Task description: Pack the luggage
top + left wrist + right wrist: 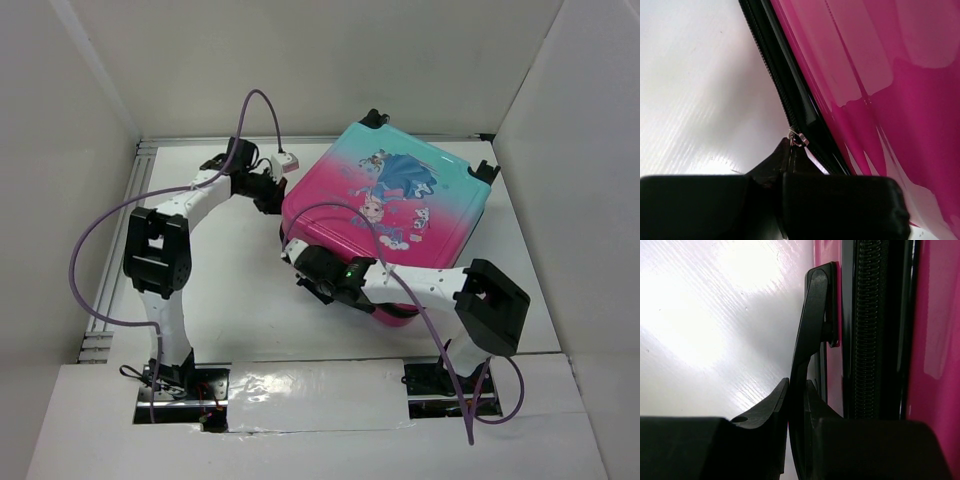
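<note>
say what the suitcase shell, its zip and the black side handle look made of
The luggage shell looks like hard moulded plastic, glossy; light streaks reflect off the pink side. Zip: black coil teeth, likely nylon, matte. Pull link: bright silver, probably metal. Side handle: smooth black, semi-matte, plastic or rubber, can't tell which.

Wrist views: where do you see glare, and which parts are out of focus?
Left wrist view: the left pincer, shut on the zipper pull, is a dark blur, while the luggage shell carries soft white reflections. Right wrist view: strong glare washes out the table; the right pincer, shut on a black tab, is underexposed and soft.
</note>
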### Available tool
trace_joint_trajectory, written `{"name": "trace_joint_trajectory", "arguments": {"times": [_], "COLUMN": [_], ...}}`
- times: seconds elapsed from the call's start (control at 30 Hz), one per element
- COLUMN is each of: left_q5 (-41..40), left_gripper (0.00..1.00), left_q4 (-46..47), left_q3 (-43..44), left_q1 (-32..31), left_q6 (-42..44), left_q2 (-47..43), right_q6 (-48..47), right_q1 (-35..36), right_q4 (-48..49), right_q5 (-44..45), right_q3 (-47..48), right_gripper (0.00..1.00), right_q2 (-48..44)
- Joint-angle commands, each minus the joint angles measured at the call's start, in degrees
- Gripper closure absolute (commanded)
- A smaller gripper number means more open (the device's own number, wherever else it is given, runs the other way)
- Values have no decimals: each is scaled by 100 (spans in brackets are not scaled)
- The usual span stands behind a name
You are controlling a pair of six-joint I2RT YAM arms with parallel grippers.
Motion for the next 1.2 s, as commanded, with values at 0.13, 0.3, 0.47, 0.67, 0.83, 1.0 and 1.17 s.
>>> {"name": "trace_joint_trajectory", "arguments": {"times": [0.13, 0.3, 0.47, 0.67, 0.83, 1.0, 1.17], "left_q5": [-546, -440, 130, 0, -307, -493, -703], "left_gripper": [100, 84, 30, 0, 0, 0, 0], "left_q4": [1350, 1245, 1964, 2246, 2913, 3117, 3047], "left_q3": [394, 237, -764, -828, -1117, -943, -450], "left_q1": [411, 472, 710, 886, 1157, 1211, 1211], "left_q6": [121, -20, -363, -854, -1591, -2173, -2770], "left_q2": [158, -139, -930, -1134, -1555, -1635, -1267], "right_q6": [12, 90, 241, 310, 495, 714, 1434], "right_q1": [145, 145, 145, 277, 330, -55, -1609], "right_q4": [-643, -836, -1257, -1469, -1521, -1575, -1749], "right_q5": [-800, -905, -958, -1301, -700, 683, 1740], "right_q3": [-105, 87, 1132, 2320, 3231, 3551, 3437], "right_gripper": [100, 100, 43, 20, 13, 0, 0], "right_q2": [238, 361, 239, -86, -533, -965, -1607]}}
